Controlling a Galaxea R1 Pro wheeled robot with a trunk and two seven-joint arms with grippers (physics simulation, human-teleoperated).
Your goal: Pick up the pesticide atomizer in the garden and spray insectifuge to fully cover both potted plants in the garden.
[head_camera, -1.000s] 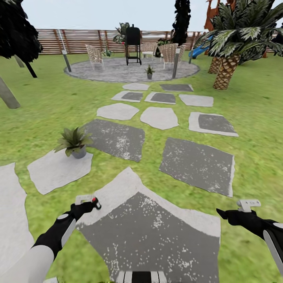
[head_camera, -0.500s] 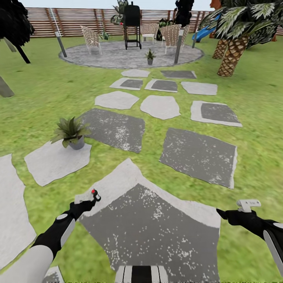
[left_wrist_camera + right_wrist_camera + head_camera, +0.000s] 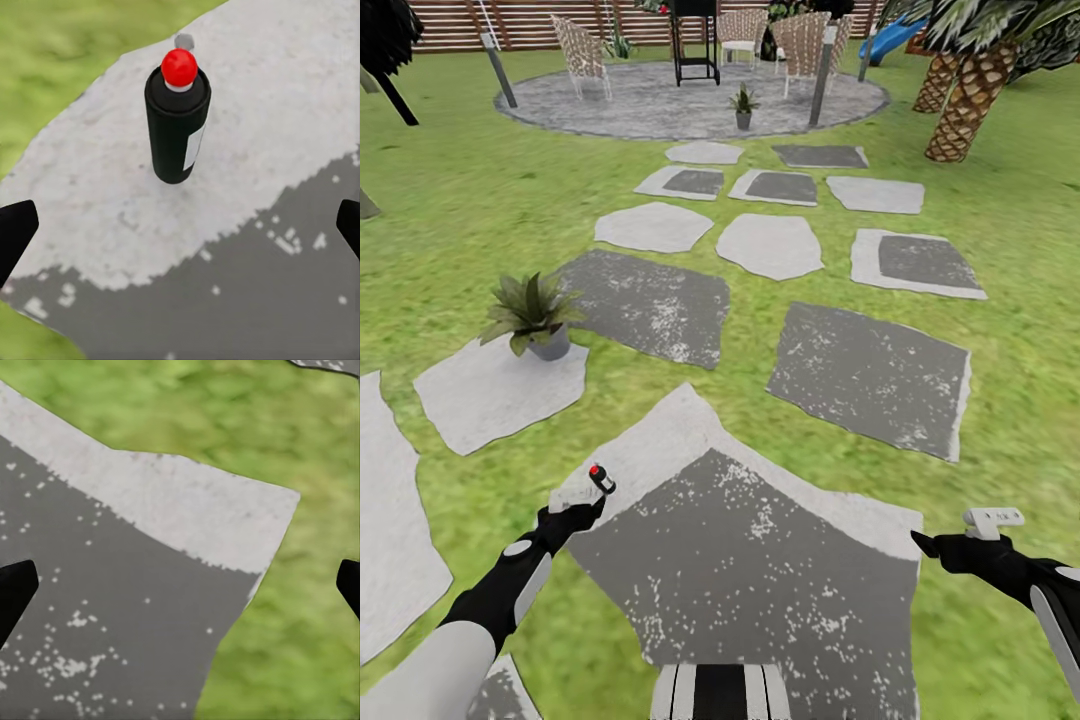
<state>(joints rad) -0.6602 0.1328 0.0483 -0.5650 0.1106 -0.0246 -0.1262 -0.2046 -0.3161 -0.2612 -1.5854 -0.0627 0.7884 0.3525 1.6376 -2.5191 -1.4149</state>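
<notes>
On the pale edge of the nearest stepping stone (image 3: 740, 560), the pesticide atomizer (image 3: 177, 124) stands upright, red-tipped nozzle uppermost, just ahead of the left gripper (image 3: 572, 517), whose fingers are spread wide and hold nothing. The right gripper (image 3: 943, 548) hovers with fingers equally wide over stone and lawn (image 3: 285, 427). The bottle appears light, rigid and smooth, top-heavy enough to tip if nudged; the cylindrical body below the trigger head looks the best hold. One potted plant (image 3: 532, 312) fills its grey pot on a neighbouring stone; a second (image 3: 742, 103) stands on the patio (image 3: 660, 105).

Atomizer (image 3: 177, 124) upright on stepping stone (image 3: 247, 225); plant (image 3: 532, 315) behind-left.
</notes>
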